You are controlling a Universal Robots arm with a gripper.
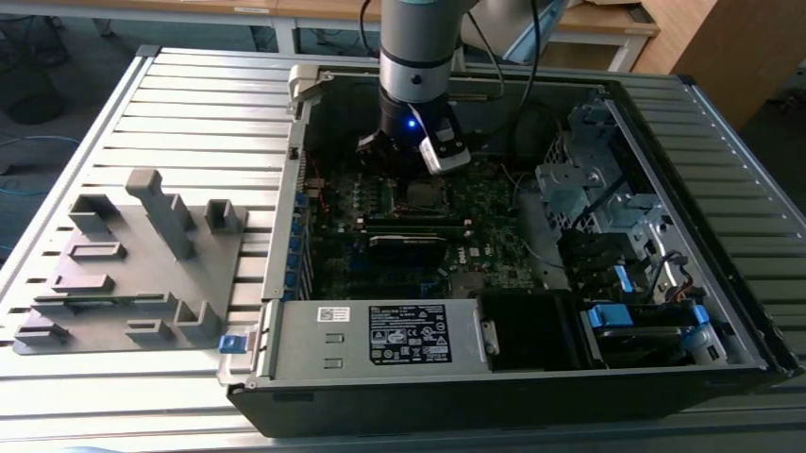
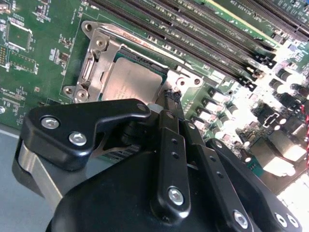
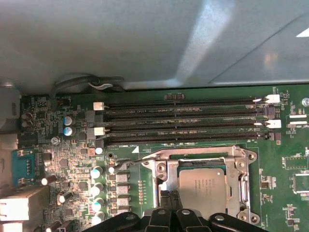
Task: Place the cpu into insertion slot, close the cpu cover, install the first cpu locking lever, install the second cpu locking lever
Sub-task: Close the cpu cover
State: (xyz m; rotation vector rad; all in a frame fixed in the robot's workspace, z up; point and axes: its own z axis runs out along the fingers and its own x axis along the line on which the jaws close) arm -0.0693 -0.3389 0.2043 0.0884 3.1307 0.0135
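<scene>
Your slatted metal table (image 1: pixel 189 104) carries two items: an open computer case (image 1: pixel 504 387) and, just beside it toward the exterior view's left, a grey block fixture (image 1: pixel 126 274).

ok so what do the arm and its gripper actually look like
The arm is a silver-grey tube ending in a black wrist section with a small blue light; a whitish box is mounted beside it and dark cables run behind. The gripper is matte black: slim jointed link bars pinned with shiny silver screws on a rounded black body.
</scene>
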